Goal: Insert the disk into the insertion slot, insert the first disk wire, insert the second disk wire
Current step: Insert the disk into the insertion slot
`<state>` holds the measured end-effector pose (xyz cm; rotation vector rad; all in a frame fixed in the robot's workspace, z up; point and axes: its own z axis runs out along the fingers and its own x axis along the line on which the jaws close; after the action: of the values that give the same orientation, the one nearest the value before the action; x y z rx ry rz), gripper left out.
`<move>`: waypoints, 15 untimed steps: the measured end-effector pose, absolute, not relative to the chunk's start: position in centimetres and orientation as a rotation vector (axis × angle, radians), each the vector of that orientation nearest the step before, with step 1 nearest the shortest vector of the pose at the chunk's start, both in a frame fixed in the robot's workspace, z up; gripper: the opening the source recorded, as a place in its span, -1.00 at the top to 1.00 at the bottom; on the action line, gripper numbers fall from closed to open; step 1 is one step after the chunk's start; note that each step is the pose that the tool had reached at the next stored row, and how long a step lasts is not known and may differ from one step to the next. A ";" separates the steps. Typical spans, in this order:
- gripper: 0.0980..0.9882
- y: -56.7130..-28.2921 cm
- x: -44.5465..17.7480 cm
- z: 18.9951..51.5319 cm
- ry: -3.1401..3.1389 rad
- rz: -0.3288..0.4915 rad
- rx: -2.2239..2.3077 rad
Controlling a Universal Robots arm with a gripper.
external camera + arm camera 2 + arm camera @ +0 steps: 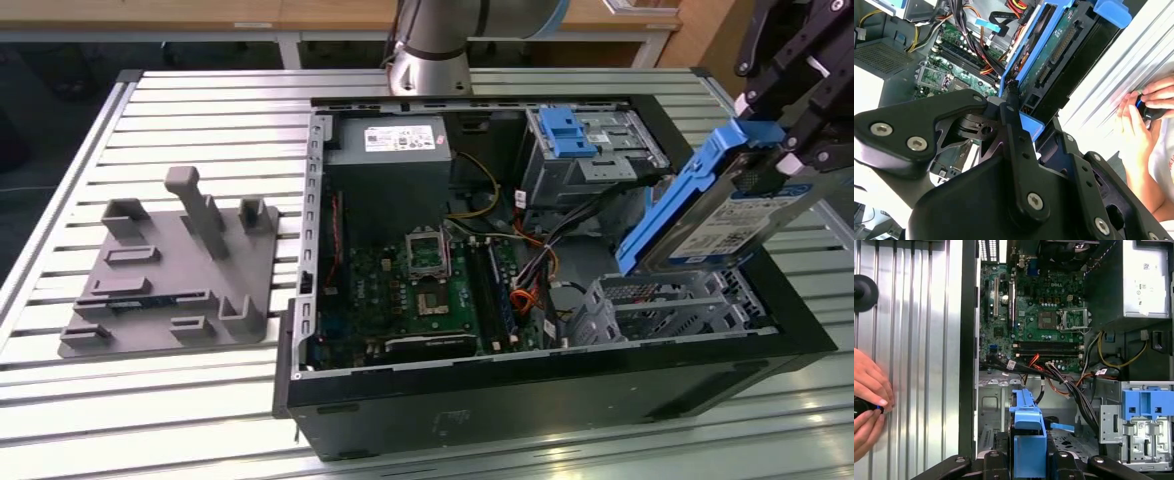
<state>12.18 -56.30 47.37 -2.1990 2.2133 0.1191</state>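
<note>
My gripper [798, 152] is shut on the disk [727, 215], a silver drive with a white label in a blue carrier. The disk hangs steeply tilted, its lower end just above the insertion slot [661, 305], a low silver perforated cage at the case's near right corner in the exterior view. In the second wrist view the black fingers [1015, 117] clamp the blue carrier [1029, 60]. In the first wrist view the carrier [1028, 432] sits over the cage [990, 407]. A thin red cable [1034, 359], the first disk wire, shows among the wires. I cannot pick out the second disk wire in that bundle.
The open computer case [534, 390] holds a motherboard [414, 290], a power supply [387, 140] and a taller grey cage with a blue bracket [577, 135]. A grey fixture [174, 270] lies on the slatted table. A person's hands [866, 400] rest beside the case.
</note>
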 end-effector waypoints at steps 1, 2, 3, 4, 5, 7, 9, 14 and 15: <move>0.40 -56.3 12.2 47.3 2.213 0.119 -2.199; 0.40 -56.3 12.2 47.2 2.213 0.119 -2.199; 0.40 -56.3 12.2 47.2 2.213 0.119 -2.199; 0.40 -56.3 12.2 47.1 2.213 0.119 -2.199; 0.40 -56.3 12.2 47.1 2.213 0.119 -2.199; 0.40 -56.4 12.2 47.0 2.213 0.119 -2.199; 0.40 -56.4 12.2 46.9 2.213 0.119 -2.199; 0.40 -56.4 12.2 46.7 2.213 0.119 -2.199; 0.40 -56.5 12.2 46.6 2.213 0.119 -2.199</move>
<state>12.18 -56.46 46.61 -2.1991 2.2132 0.1192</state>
